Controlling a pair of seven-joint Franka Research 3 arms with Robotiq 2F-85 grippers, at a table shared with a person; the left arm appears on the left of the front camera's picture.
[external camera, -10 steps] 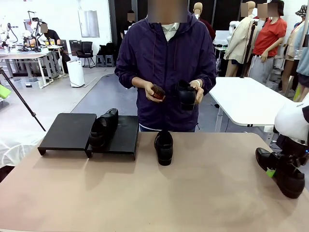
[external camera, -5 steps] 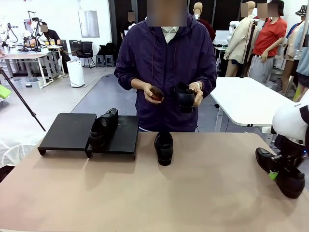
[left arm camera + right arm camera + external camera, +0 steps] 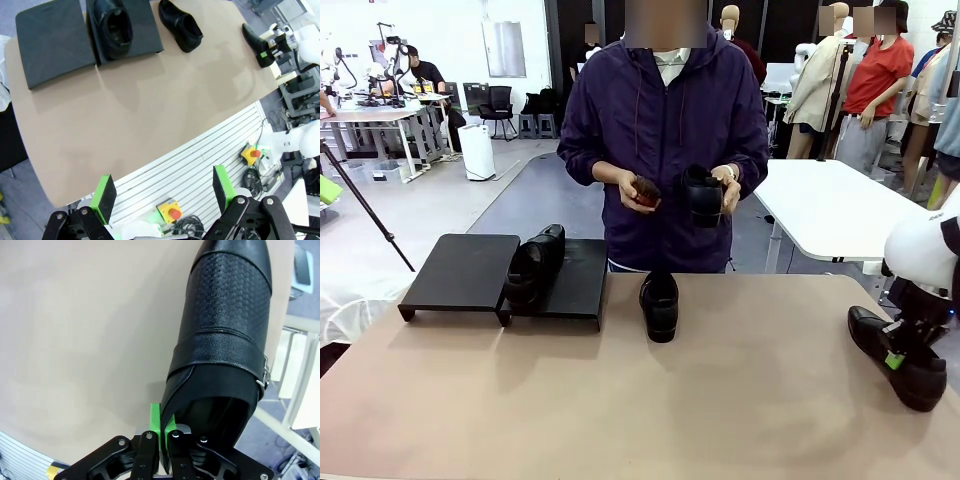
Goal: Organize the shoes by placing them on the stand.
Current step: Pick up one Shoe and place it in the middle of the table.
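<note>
One black shoe (image 3: 533, 265) lies on the right platform of the stand (image 3: 582, 290), beside its bare left platform (image 3: 460, 270). A second shoe (image 3: 659, 304) sits on the table at the far middle. My right gripper (image 3: 894, 358) is shut on the side rim of a third shoe (image 3: 910, 368) at the table's right edge; in the right wrist view the rim of this shoe (image 3: 225, 330) is pinched between the fingers of the gripper (image 3: 161, 424). The person holds another shoe (image 3: 703, 195). My left gripper (image 3: 163, 192) hangs open, high over the table's near edge.
The person stands at the far side with a brown brush (image 3: 645, 190) in one hand. The beige table (image 3: 620, 400) has free room across its middle and front. In the left wrist view the stand (image 3: 50, 45) lies at the far left corner.
My right gripper's fingers have closed on the shoe's side rim. The person's hands have shifted slightly with the shoe and brush.
</note>
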